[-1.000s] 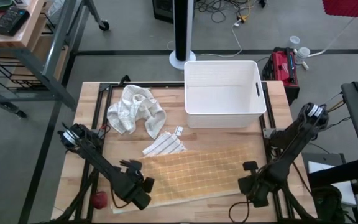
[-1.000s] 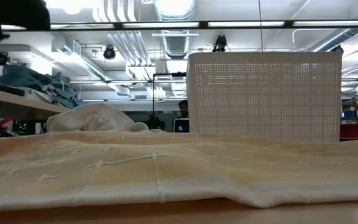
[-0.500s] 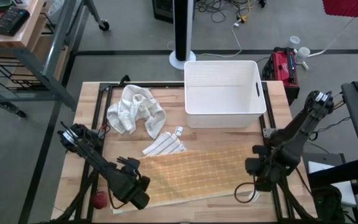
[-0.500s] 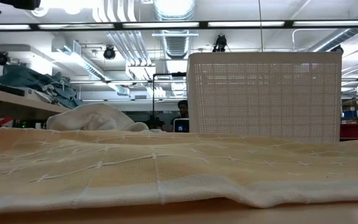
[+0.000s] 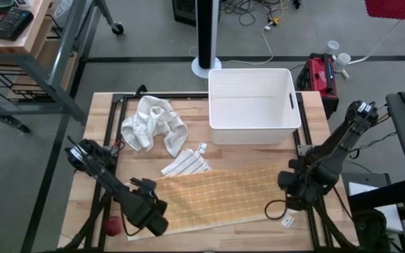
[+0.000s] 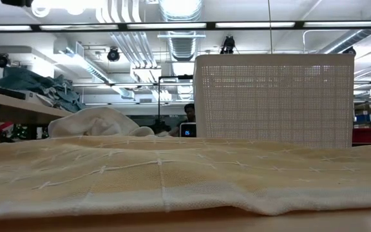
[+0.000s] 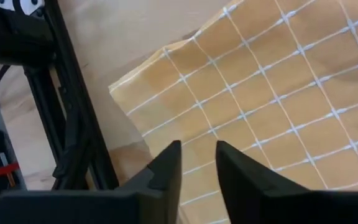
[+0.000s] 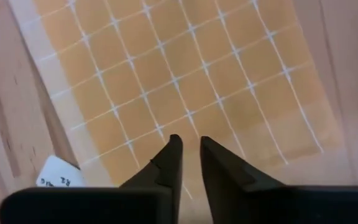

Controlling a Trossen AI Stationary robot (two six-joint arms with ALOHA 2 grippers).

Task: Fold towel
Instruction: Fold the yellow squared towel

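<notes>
The towel [image 5: 220,197], orange-yellow with a white grid, lies spread flat on the near part of the table, and it fills the foreground of the low view [image 6: 172,174]. My left gripper [image 5: 157,209] hangs above its far left corner. In the left wrist view the fingers [image 7: 197,163] stand open with nothing between them and the towel [image 7: 278,81] below. My right gripper [image 5: 292,188] hangs over the towel's right edge. Its fingers [image 8: 189,155] are apart by a narrow gap above the towel [image 8: 179,74]. A white tag [image 8: 58,174] lies by the towel's near right corner.
A white bin [image 5: 254,105] stands at the far middle of the table. A crumpled white cloth [image 5: 153,123] lies at the far left, with a small striped cloth [image 5: 185,164] just beyond the towel. A red thing [image 5: 111,225] sits at the near left edge.
The towel's left corner, raised a second ago in the low view, has fallen and now lies flat. My left gripper has risen a little. My right gripper has moved off the towel's near right corner toward the table's far edge and has rolled, uncovering the white tag.
</notes>
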